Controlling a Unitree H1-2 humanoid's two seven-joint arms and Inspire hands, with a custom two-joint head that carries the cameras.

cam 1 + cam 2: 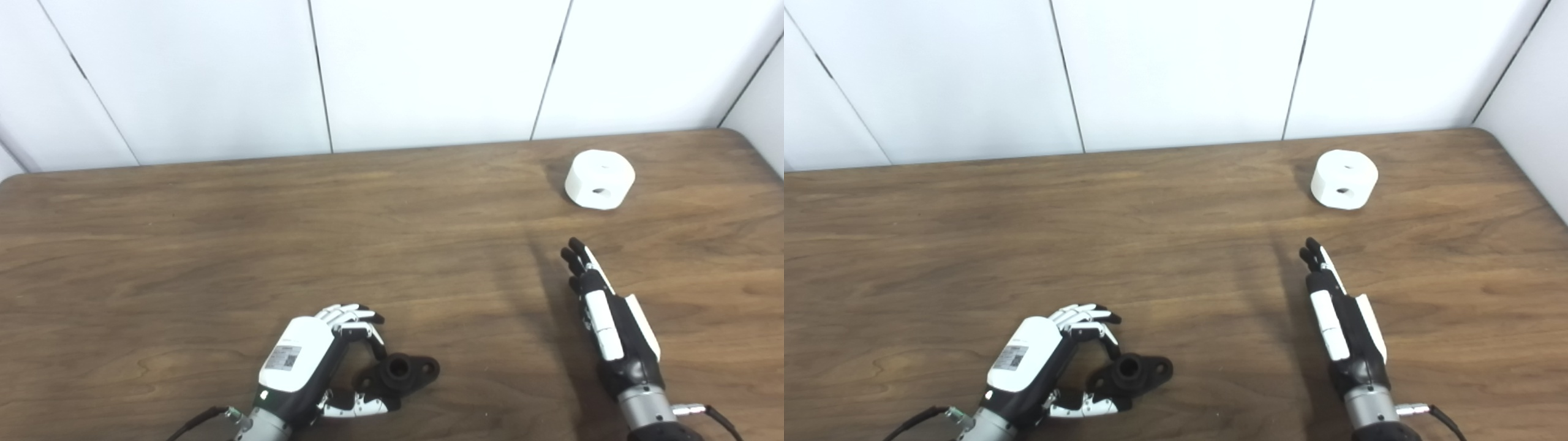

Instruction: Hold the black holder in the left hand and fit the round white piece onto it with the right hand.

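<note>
Fingers of my left hand [306,361] curl over the black holder [404,370] near the table's [184,245] front edge, thumb beneath it beside the holder's near side. I cannot tell whether fingers and thumb actually touch it; the holder lies flat on the wood with its round socket facing up. My right hand [603,318] hovers further right, fingers straight and together, holding nothing, pointing forward and slightly left. The round white piece [599,179] sits well apart from that hand, near the back edge.
</note>
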